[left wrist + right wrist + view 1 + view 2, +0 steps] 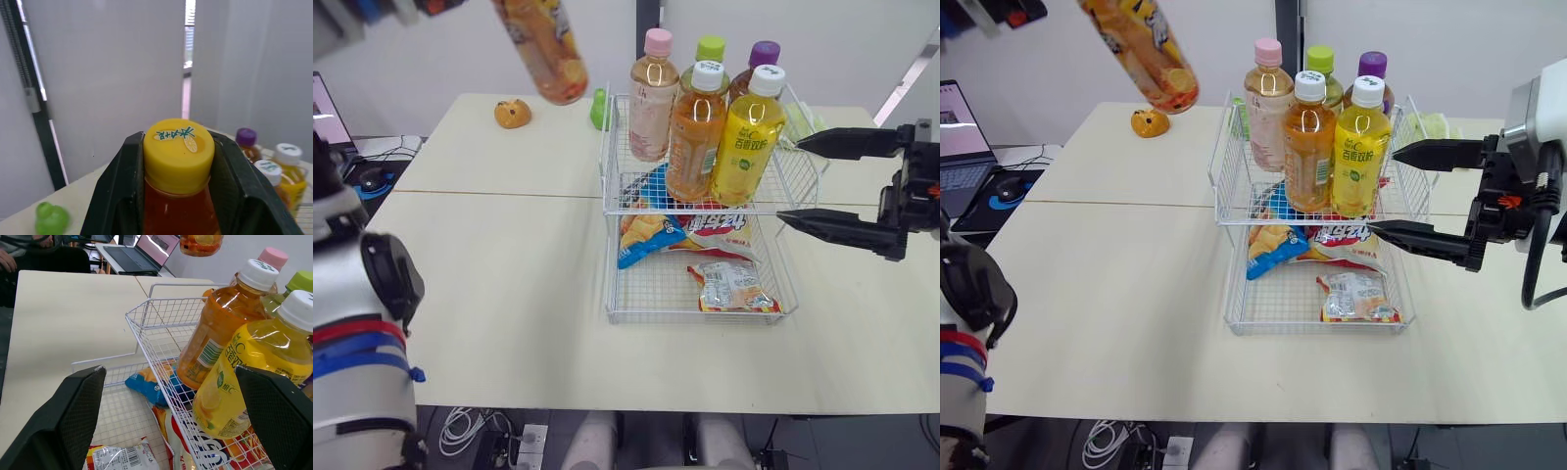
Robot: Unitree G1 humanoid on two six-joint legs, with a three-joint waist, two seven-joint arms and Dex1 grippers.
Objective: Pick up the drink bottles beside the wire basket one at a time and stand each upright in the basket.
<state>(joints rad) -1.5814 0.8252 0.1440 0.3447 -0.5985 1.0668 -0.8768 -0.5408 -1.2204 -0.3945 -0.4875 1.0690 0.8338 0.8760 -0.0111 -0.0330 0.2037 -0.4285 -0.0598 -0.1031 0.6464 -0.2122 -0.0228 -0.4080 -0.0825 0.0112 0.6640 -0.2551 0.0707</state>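
Over the table [489, 294], clamping orange bottle [543, 44] by neck in left gripper [178, 161], right gripper [791, 181] splayed. Probably heavy, stiff, slick.

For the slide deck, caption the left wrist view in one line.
Left gripper clamps a yellow-capped orange drink bottle just below its cap, with a purple-capped bottle beyond.

yellow-cap bottle [179, 164], clamped in L end effector [178, 143]

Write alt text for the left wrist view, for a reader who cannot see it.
The left gripper clamps a yellow-capped orange drink bottle at its neck. Beyond stand a purple-capped bottle and two white-capped bottles, plus a green object.
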